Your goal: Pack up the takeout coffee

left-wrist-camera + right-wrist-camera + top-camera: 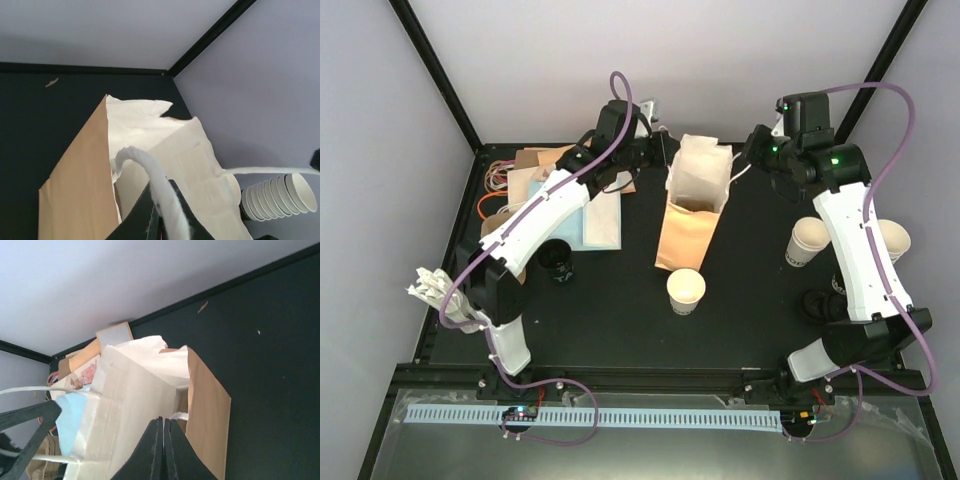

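A brown paper bag [690, 225] stands mid-table with its white-lined mouth spread at the far end. My left gripper [657, 150] is shut on the bag's white twisted handle [160, 185], its jaws [162, 195] pinching it. My right gripper [752, 156] is shut on the opposite handle [270, 171], which runs taut from the bag's rim; in the right wrist view the jaws [163, 420] are pressed together over the bag [207, 415]. The takeout coffee [834, 285] is the cup standing in plain view in front of the bag.
The coffee's lidless cream cup [686, 290] stands in front of the bag. Stacked cups [809, 240] and another stack [892, 240] sit on the right. A dark round cup-like thing [557, 262] is at the left. Flat bags and papers [535, 175] lie at the back left.
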Controlling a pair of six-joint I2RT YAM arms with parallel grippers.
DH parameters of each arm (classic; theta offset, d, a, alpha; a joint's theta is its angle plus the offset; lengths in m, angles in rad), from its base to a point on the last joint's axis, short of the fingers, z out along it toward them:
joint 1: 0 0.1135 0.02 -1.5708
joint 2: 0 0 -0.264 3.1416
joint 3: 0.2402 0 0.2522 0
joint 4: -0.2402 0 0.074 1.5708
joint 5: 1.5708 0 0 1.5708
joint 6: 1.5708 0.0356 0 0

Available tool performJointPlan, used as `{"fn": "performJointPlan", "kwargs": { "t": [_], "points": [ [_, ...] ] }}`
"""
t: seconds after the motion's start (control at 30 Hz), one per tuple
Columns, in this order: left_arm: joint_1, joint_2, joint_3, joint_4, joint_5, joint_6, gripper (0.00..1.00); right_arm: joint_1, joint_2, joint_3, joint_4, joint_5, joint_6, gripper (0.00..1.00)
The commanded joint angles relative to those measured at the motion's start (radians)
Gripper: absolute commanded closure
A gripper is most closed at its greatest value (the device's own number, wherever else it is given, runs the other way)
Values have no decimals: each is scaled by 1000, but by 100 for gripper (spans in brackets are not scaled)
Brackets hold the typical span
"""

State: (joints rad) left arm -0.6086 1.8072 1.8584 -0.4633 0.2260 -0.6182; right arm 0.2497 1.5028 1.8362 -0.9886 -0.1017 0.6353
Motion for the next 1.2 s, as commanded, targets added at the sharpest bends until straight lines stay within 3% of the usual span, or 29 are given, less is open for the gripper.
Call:
{"fn": "performJointPlan", "kwargs": {
  "t": [0.0, 0.23, 0.37, 0.43, 0.5, 0.53, 0.6, 0.63, 0.73, 0.87, 1.03, 1.17],
  "points": [
    [6, 50, 95, -2, 14, 26, 98, -8, 15, 60, -41, 42, -33, 99],
    [6, 73, 92, 7, 29, 24, 98, -9, 34, 57, -48, 48, -43, 96],
    [6, 78, 90, 5, 27, 38, 88, -9, 32, 51, -35, 35, -57, 92],
    [5, 74, 90, 1, 28, 50, 67, -9, 33, 55, -38, 37, -80, 79],
    [5, 65, 90, -14, 18, 63, 50, -9, 26, 52, -43, 57, -98, 51],
    [6, 58, 90, -25, 7, 70, 42, -9, 20, 45, -44, 70, -107, 43],
    [4, 41, 89, -56, -11, 85, 32, -8, 2, 27, -39, 106, -123, 41],
    [4, 32, 88, -72, -15, 91, 27, -8, -4, 22, -40, 123, -130, 40],
    [4, 3, 70, -115, -9, 104, 19, -9, -11, 20, -62, 155, -148, 26],
    [5, -50, 13, -135, 10, 114, 12, -10, -21, 16, -83, 164, -174, 1],
    [4, -128, -58, -117, 43, 128, 2, -9, -28, 34, -103, 174, -211, 0],
    [4, -183, -89, -126, 48, 160, 1, -9, -56, 50, -118, 163, -251, 0]
  ]
}}
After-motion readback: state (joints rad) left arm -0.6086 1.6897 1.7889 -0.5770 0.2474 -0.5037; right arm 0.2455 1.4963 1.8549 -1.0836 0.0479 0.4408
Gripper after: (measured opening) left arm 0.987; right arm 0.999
